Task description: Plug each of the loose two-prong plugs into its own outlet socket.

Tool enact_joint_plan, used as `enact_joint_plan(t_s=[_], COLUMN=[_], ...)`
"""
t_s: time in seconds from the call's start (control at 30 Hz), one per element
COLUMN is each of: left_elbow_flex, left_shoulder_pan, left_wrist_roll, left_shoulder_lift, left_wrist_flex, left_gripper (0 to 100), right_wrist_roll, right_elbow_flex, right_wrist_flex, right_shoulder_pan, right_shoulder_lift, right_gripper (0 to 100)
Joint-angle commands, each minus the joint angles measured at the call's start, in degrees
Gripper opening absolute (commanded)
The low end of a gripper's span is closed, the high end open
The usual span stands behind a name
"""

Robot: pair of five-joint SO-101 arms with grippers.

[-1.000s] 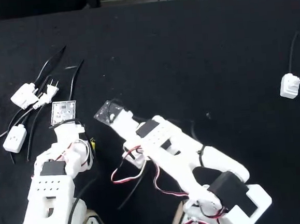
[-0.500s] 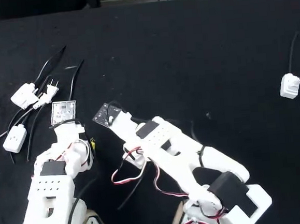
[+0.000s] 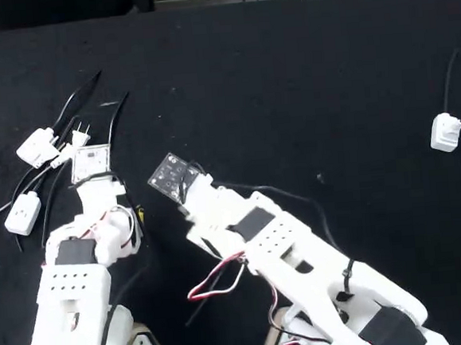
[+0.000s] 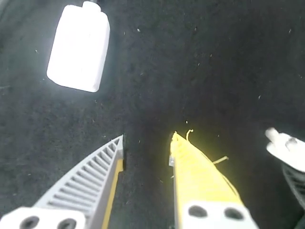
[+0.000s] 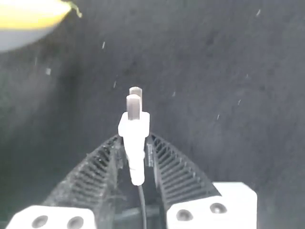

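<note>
My right gripper [image 5: 134, 139] is shut on a white two-prong plug [image 5: 134, 125], whose prongs point away from the wrist over the black table. My left gripper [image 4: 145, 140] is open and holds nothing, low over the cloth. A white outlet socket [image 4: 78, 47] lies ahead of it, and part of the plug [image 4: 285, 145] in my right gripper shows off to one side. From above, two sockets [image 3: 37, 146] [image 3: 22, 213] and a loose plug [image 3: 78, 140] lie with black cables at the table's left, just beyond the left arm [image 3: 93, 199]. The right arm [image 3: 242, 219] reaches in beside it.
Another white socket [image 3: 447, 131] with a black cable sits alone at the far right. Black cables [image 3: 88, 88] trail across the left side of the table. A black cable [image 3: 296, 195] runs back along the right arm. The yellow fingertip [image 5: 28, 16] of the left gripper is close by.
The left arm has risen a little. The right arm has stretched out higher and its wrist has turned slightly, now holding the plug.
</note>
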Motion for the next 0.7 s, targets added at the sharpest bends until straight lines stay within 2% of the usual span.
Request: enact_joint_plan(t_s=[0.0, 0.17, 0.33, 0.5, 0.67], left_elbow_flex=[-4.8, -3.3, 3.5, 5.6, 8.3], left_shoulder_pan=[0.1, 2.5, 4.3, 4.3, 4.4], left_wrist_roll=[1.2, 1.2, 1.1, 1.0, 0.9], left_shoulder_lift=[-0.8, -6.9, -23.0, -36.7, -44.7], left_wrist_flex=[0.5, 1.0, 1.6, 8.2, 10.3], left_gripper=[17, 17, 17, 17, 17], right_wrist_roll=[0.0, -0.1, -2.4, -2.5, -2.6], right_elbow_flex=[-0.1, 0.0, 0.0, -0.2, -0.2], right_wrist_flex=[-6.8, -10.0, -10.2, -10.2, -10.2], right_shoulder_pan=[-1.1, -2.7, -6.6, -6.9, -9.8], right_shoulder_lift=[-0.7, 1.3, 1.9, 1.9, 1.9], right_gripper=[1.1, 1.1, 1.1, 1.1, 1.1])
